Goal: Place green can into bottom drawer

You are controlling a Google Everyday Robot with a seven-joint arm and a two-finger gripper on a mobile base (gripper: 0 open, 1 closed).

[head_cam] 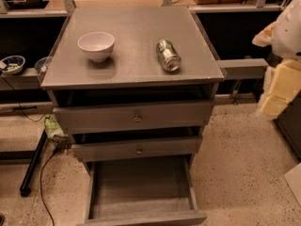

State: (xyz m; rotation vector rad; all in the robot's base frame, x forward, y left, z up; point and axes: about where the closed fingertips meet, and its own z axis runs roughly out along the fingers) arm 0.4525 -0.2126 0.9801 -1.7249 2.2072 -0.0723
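The green can (168, 55) lies on its side on the grey cabinet top (131, 69), right of centre, with a silver end facing me. The bottom drawer (141, 187) is pulled open below and shows a bare grey floor with nothing in it. My gripper (278, 91) shows as cream-and-white parts at the right edge of the view, beside the cabinet and to the right of the can. It is well apart from the can and holds nothing that I can see.
A white bowl (96, 45) stands on the cabinet top left of the can. The two upper drawers (136, 118) with small knobs are slightly open. A blue-rimmed bowl (11, 64) sits on a low shelf at left. Cables and a black leg (33, 166) lie on the floor at left.
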